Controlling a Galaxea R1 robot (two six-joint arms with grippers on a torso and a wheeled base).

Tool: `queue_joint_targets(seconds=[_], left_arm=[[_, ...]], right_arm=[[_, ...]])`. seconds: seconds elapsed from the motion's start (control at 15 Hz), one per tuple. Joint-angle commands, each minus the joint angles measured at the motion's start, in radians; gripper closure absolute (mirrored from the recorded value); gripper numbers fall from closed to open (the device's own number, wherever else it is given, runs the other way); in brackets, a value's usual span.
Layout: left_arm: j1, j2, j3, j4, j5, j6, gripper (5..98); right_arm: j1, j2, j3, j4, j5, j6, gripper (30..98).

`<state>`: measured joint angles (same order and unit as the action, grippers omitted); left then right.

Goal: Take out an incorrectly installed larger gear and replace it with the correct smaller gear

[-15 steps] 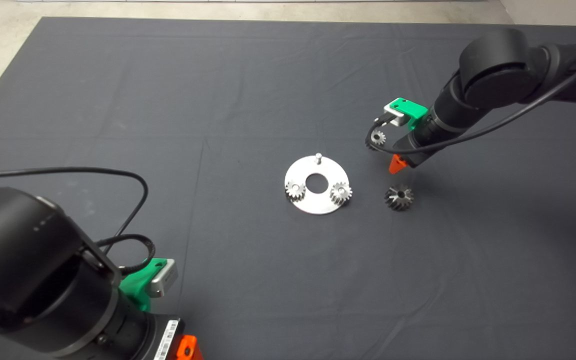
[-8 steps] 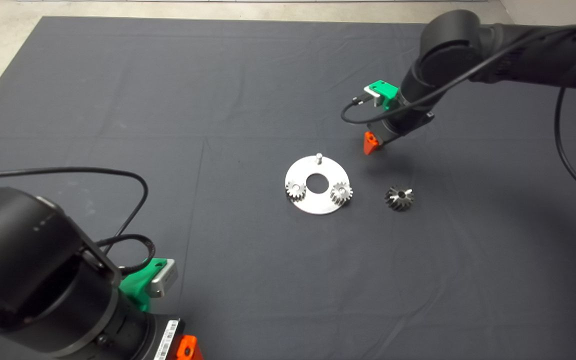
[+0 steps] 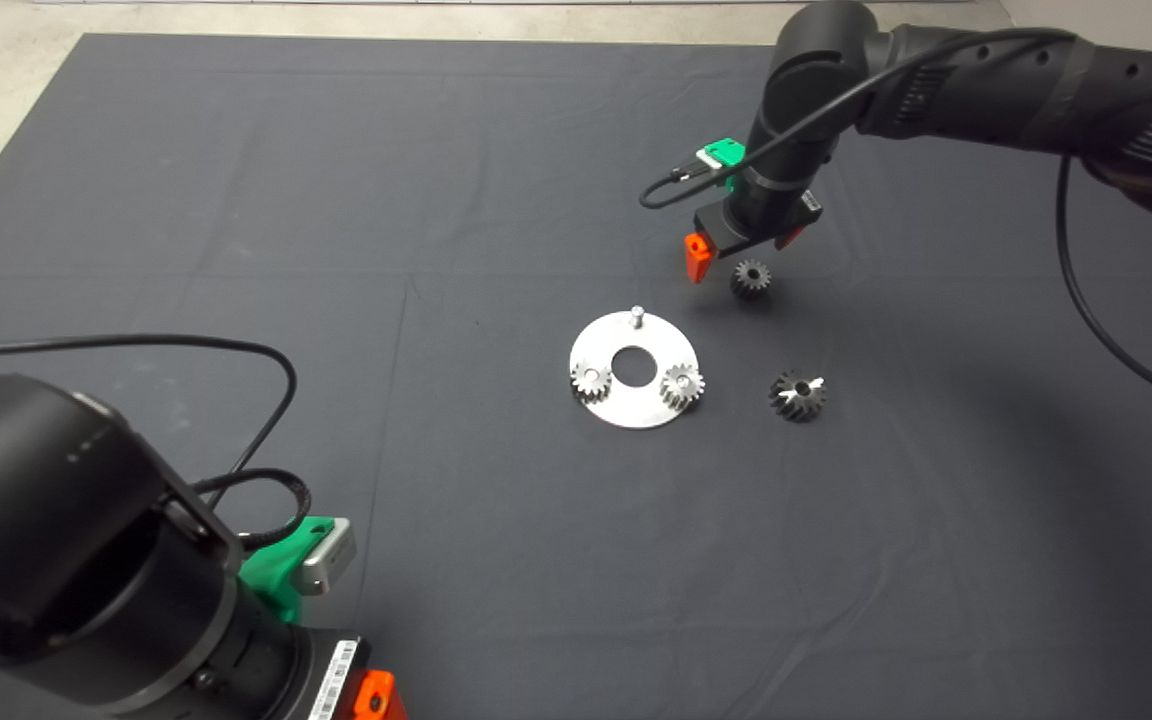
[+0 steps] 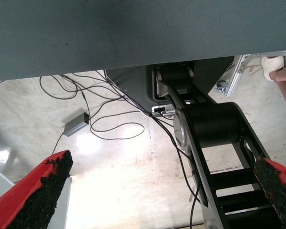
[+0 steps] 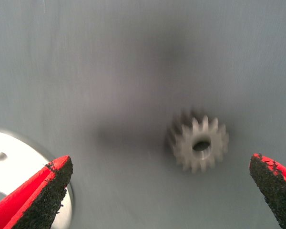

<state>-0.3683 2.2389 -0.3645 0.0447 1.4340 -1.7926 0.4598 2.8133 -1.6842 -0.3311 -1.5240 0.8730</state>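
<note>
A loose smaller gear lies flat on the mat, just beyond the right side of the round metal plate. My right gripper hovers over it, open, one red finger on each side and nothing held. The larger gear, star-cut on top, rests on the mat to the right of the plate. The plate carries two small gears and a bare peg. My left gripper is parked at the lower left, open.
The plate's rim shows beside one finger in the right wrist view. A black cable loops over the mat by the left arm. The left wrist view shows floor, cables and a person's foot beyond the mat.
The right arm swung toward the far side and turned, leaving the spot beside the larger gear. The smaller gear, hidden half a second ago, now shows between the fingers. The left arm is still.
</note>
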Motion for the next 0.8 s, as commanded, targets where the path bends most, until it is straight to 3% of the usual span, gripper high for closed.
queue_joint_targets(seconds=[0.0,0.27,0.73], left_arm=[[-0.005,0.000,0.012,-0.019,0.000,-0.005,5.5],[-0.005,0.000,0.012,-0.019,-0.001,-0.005,5.5],[-0.005,0.000,0.012,-0.019,-0.004,-0.005,5.5]], right_arm=[[0.027,0.032,-0.117,0.067,-0.111,0.009,30.5],[0.028,0.025,-0.225,0.125,-0.110,0.025,30.5],[0.036,0.016,-0.228,0.181,-0.110,0.049,30.5]])
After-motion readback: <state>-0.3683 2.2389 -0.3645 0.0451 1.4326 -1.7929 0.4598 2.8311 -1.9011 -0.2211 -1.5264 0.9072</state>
